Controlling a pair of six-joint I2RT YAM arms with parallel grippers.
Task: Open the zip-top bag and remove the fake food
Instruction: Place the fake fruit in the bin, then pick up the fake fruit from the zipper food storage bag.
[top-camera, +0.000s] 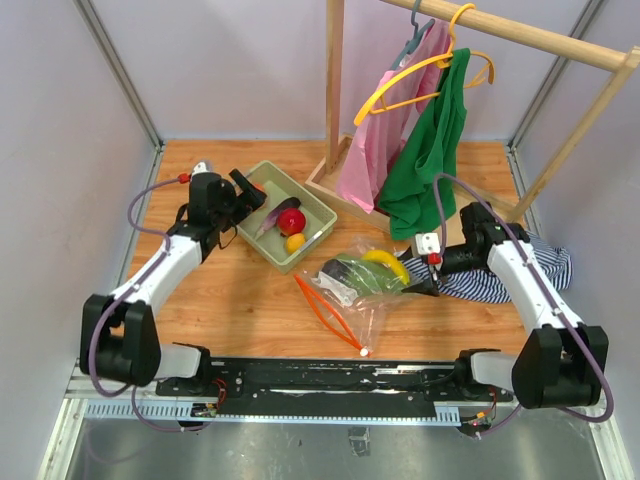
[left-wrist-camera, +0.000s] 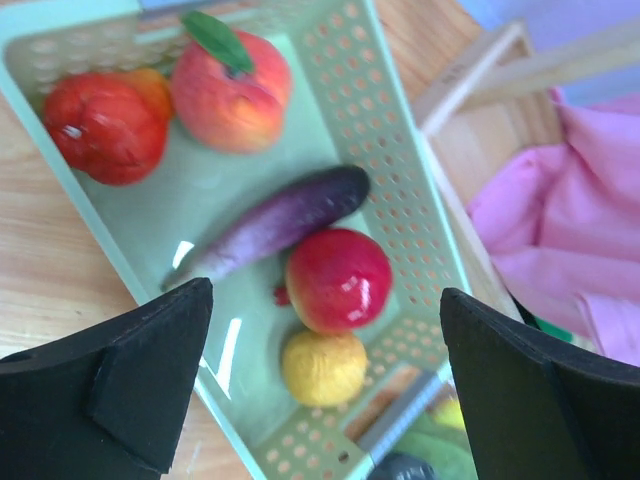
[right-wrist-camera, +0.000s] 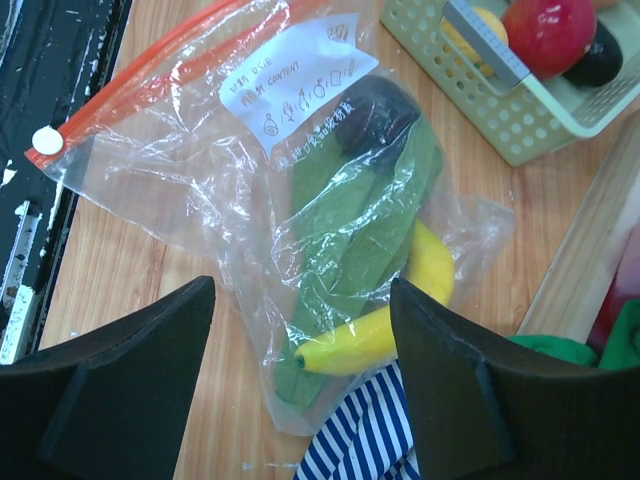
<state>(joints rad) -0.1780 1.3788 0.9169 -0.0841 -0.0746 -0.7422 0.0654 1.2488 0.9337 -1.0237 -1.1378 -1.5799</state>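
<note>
Zip-top bag (right-wrist-camera: 200, 200) between green basket (left-wrist-camera: 395, 160) and striped cloth (right-wrist-camera: 360, 440); left fingers (left-wrist-camera: 120, 380), right fingers (right-wrist-camera: 110, 390) both spread

Bright even light; zip-top bag (right-wrist-camera: 300, 200) glints; left wrist view blurred.

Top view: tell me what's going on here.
Two robot arms are emptying glossy plastic fake food from a large clear crinkly plastic zip-top bag. The left gripper hangs open and empty over a pale green slotted plastic basket holding a purple eggplant, a round red fruit and more. The right gripper hovers open above the bag, its orange zip mouth gaping; a yellow banana and a green piece lie inside.
</note>
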